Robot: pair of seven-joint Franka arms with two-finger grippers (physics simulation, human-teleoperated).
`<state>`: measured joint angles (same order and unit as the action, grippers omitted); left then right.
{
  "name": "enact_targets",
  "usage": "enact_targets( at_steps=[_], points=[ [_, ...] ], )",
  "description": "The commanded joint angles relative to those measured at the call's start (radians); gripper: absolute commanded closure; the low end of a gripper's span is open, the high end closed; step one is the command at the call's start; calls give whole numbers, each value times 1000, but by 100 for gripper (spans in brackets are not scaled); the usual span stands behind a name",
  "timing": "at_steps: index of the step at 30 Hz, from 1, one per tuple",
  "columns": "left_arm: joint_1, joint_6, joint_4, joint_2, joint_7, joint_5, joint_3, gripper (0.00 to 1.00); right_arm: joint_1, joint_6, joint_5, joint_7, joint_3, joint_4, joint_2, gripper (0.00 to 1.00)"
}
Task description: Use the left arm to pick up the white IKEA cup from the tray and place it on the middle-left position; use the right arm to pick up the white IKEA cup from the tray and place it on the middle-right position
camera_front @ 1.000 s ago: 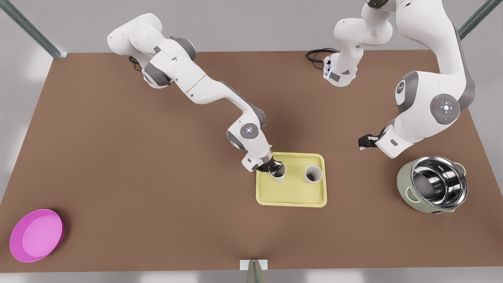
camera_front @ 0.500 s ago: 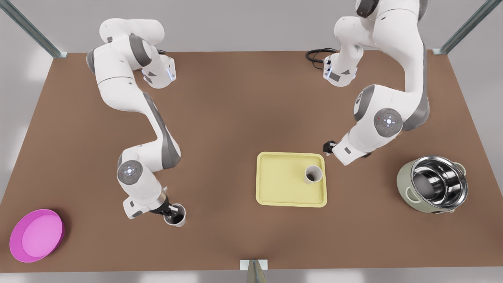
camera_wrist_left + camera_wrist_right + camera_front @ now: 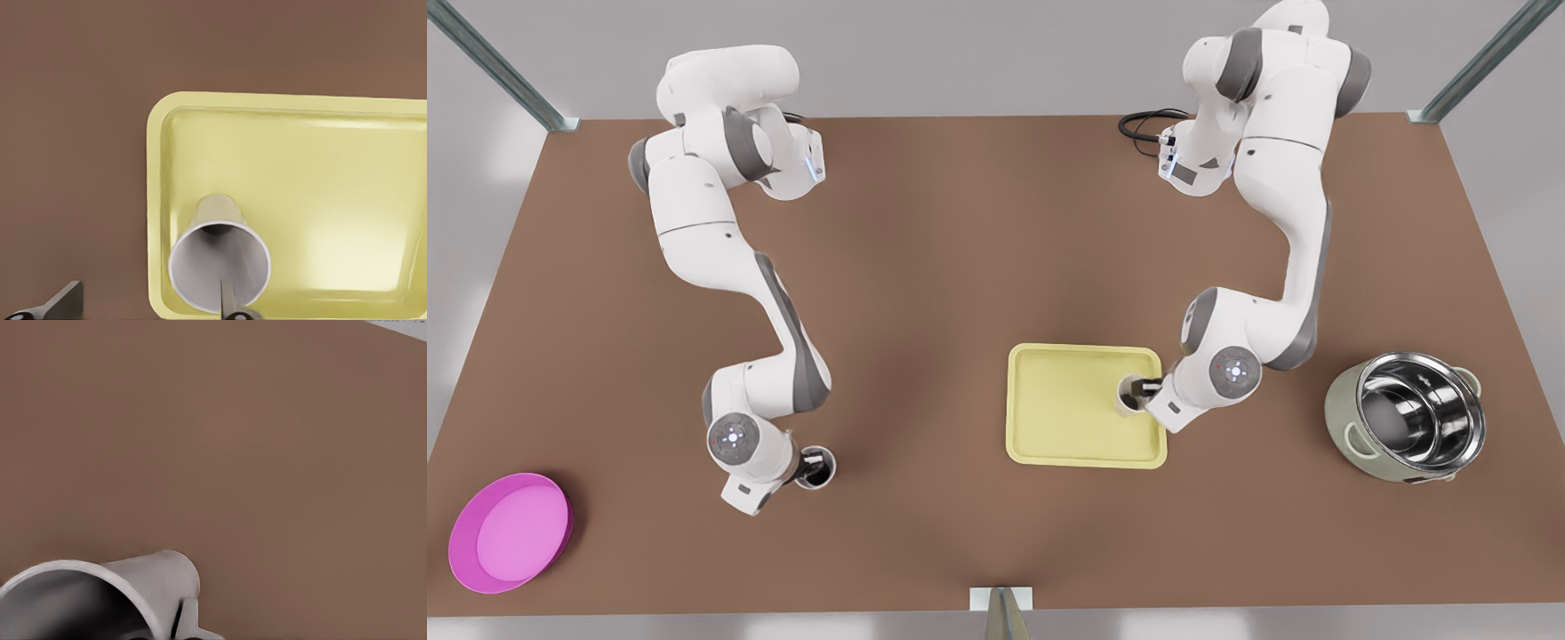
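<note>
At the front view's right, the left gripper [image 3: 1149, 388] reaches over the tray's [image 3: 1067, 418] far right corner to the tray cup [image 3: 1132, 391], which stands upright close to the rim. The rest of the tray is bare. A pot [image 3: 1409, 416] sits well apart further right. At the front view's left, the right gripper [image 3: 807, 462] meets the counter cup [image 3: 818, 467] on brown counter [image 3: 943, 267], with wide open room around it and a bowl [image 3: 511, 533] near the corner.

From the left wrist, the gripper [image 3: 148, 303] is spread wide, one finger over the cup's [image 3: 220, 267] mouth, beside the tray's [image 3: 320, 173] edge.

From the right wrist, the gripper [image 3: 163, 630] seems clenched on the cup's [image 3: 153, 577] wall, counter [image 3: 267, 453] beyond.
</note>
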<state>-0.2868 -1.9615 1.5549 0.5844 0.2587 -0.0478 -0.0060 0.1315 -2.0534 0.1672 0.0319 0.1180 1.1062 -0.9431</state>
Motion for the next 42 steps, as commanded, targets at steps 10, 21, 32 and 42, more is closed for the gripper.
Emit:
enact_targets(
  at_steps=[10, 21, 32, 42],
  points=[
    [-2, -152, -4, 106, 70, -6, 0, 25, -15, -2, 15, 313, -1, -2, 9, 0],
    [-9, -135, -16, 89, 74, -9, -8, 81, -29, 24, 12, 310, 3, 9, 47, 0],
    [166, -257, -191, 126, -206, 143, 81, 86, -72, 476, -21, 89, -21, 1, 437, 0],
    [230, -568, -217, 249, -214, 128, 81, 85, -141, 611, -104, 79, -23, 6, 553, 0]
  ],
)
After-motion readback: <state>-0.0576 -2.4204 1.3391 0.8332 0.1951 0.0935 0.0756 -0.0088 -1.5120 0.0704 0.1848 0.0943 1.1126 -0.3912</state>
